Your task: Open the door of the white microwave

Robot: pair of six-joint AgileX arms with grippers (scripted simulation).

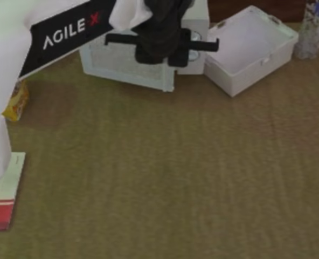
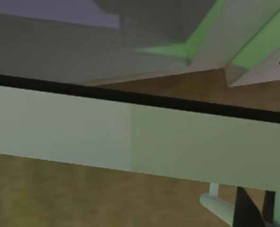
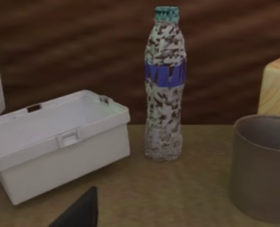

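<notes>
microwave [image 1: 194, 21]: far edge of the surface, left of centre
door [image 1: 128, 66]: swung partly out, directly under left claw
left claw [image 1: 162, 43]: fingers spread wide above door's top edge, holding nothing
right claw: grip state cannot tell

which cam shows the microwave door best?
Top view: the door shows its mesh front, swung slightly ajar from the white microwave, though the left arm covers part. Left wrist view shows the door's pale edge up close, its handle at lower right and the microwave's interior behind. Right wrist view misses it.
</notes>
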